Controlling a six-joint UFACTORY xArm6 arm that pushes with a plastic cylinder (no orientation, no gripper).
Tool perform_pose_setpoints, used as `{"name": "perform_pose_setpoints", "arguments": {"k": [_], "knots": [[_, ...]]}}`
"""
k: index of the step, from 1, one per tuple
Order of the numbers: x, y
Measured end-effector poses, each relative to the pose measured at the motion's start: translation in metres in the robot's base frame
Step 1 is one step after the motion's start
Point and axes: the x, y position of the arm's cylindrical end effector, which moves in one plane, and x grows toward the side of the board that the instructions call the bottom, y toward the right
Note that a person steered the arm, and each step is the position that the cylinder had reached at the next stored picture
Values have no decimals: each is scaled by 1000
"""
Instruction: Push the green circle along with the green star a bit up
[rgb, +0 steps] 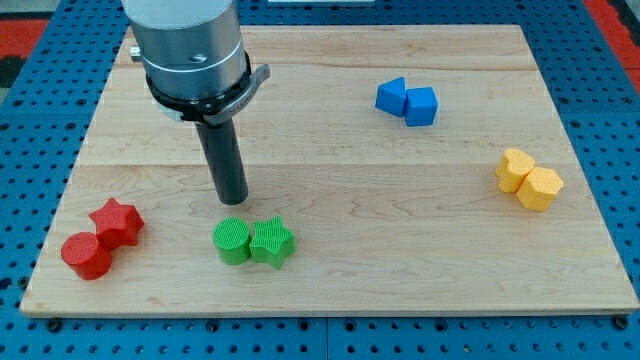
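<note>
A wide grey metal cylinder is showing a black ring and grey bracket beneath, tapering into my straight dark rod, my tip (233, 199) blunt.

You see a wooden board (330, 150); green circle (232, 241) touching green star (271, 242) near its bottom edge; red pair (101, 239) at bottom-left corner; blue pair (407, 101) toward top-right corner; yellow pair (529, 179) by right edge.

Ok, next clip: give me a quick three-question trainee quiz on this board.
1. True or false: the green circle and green star touch.
2. My tip is: A) just above the green circle, B) beside the blue blocks, C) below the red star.
3. Fill in: the yellow blocks sit near the view's ____ edge.

Key: 1 true; 2 A; 3 right.
</note>
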Motion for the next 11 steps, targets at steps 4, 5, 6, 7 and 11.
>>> {"name": "perform_pose_setpoints", "arguments": {"k": [4,5,6,7,11], "knots": [[22,-31],[33,-31],[50,-31],[67,-31],[71,56]]}}
